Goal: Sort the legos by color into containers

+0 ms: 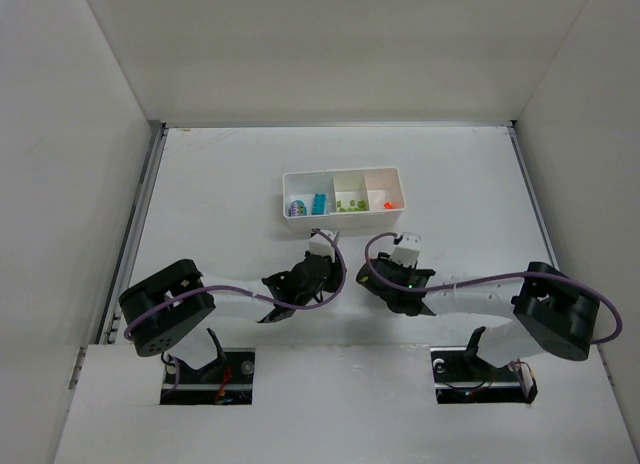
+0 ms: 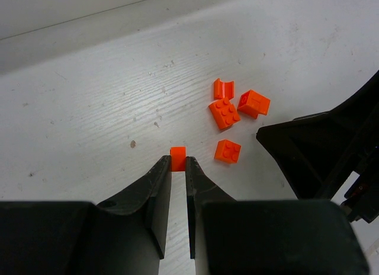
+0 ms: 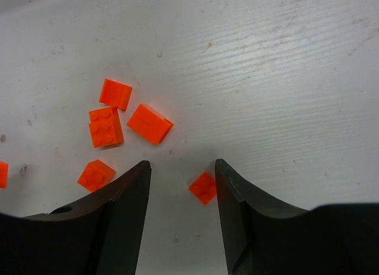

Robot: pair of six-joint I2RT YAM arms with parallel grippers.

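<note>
In the left wrist view my left gripper (image 2: 178,165) is shut on a small orange lego (image 2: 177,157), pinched at the fingertips close to the table. Several more orange legos (image 2: 224,113) lie just to its right. In the right wrist view my right gripper (image 3: 182,165) is open and straddles one orange lego (image 3: 203,187) lying near its right finger. Other orange legos (image 3: 150,123) lie to its left. From above, both grippers, left (image 1: 318,269) and right (image 1: 385,274), hang close together in front of the white tray (image 1: 340,173) and hide the loose legos.
The tray's left compartment holds blue legos (image 1: 318,203), the middle one green legos (image 1: 346,205), the right one orange legos (image 1: 386,203). The right gripper's black body (image 2: 320,150) is close beside the left gripper. White walls enclose the table.
</note>
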